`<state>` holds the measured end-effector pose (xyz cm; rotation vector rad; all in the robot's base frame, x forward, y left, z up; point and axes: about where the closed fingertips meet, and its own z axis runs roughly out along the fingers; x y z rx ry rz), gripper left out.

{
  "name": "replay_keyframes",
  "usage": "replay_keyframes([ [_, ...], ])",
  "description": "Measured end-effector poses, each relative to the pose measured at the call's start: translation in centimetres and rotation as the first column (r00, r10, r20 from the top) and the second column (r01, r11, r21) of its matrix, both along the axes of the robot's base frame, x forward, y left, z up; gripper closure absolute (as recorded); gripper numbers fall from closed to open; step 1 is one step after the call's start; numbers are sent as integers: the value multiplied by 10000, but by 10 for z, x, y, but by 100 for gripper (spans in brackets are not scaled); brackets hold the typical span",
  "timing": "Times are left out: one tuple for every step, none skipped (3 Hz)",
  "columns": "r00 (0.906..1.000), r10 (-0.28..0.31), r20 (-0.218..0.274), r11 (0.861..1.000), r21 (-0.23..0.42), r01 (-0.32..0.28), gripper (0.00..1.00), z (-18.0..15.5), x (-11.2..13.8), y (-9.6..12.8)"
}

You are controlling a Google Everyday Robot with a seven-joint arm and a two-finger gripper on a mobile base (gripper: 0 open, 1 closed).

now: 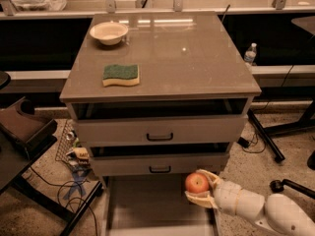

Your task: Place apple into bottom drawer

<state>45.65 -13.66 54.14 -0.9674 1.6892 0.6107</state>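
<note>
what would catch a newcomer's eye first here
The red apple stands out first, gripped in the robot's pale hand at the lower right, just over the right side of the open bottom drawer. Next come the green-and-yellow sponge and the white bowl on the tan cabinet top, with the bowl at the back left and the sponge nearer the front.

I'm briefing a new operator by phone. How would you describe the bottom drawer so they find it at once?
Find the grey cabinet; below its two upper drawers with black handles, the bottom drawer sticks out toward the camera near the floor. The gripper holds the apple above its right side. Unlike its neighbours, it shows an open flat floor and no handle in view.
</note>
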Motion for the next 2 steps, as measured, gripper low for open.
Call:
replay_keyframes([
  [9969, 752, 226, 9970, 170, -756, 100, -53, 20, 22],
  [9838, 1720, 502, 9837, 449, -1742, 100, -127, 32, 57],
])
